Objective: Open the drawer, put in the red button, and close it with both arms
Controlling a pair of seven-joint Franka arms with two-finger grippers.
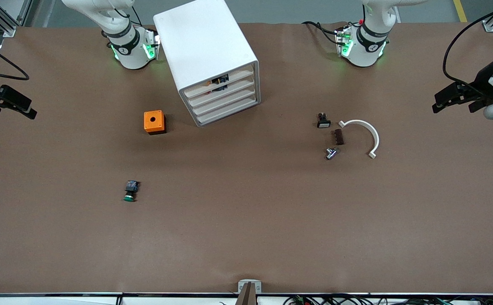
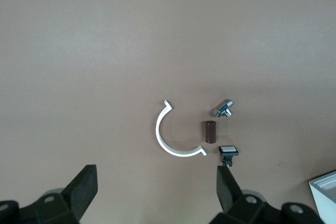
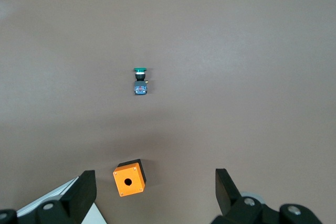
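Nearest the camera lies a green-capped button (image 1: 130,191) on the brown table (image 1: 246,237), toward the right arm's end; a big white cabinet (image 1: 206,57) stands between the arm bases, its four fronts all shut — the drawer (image 1: 224,90) is second from the top; the topmost front shows a dark item with some red in it, too small to name; the red button cannot be made out elsewhere; both arms wait high at the table's ends; left gripper (image 2: 157,190) and right gripper (image 3: 155,192) hang with jaws spread, holding nothing; an orange box (image 1: 154,122) sits beside the cabinet.
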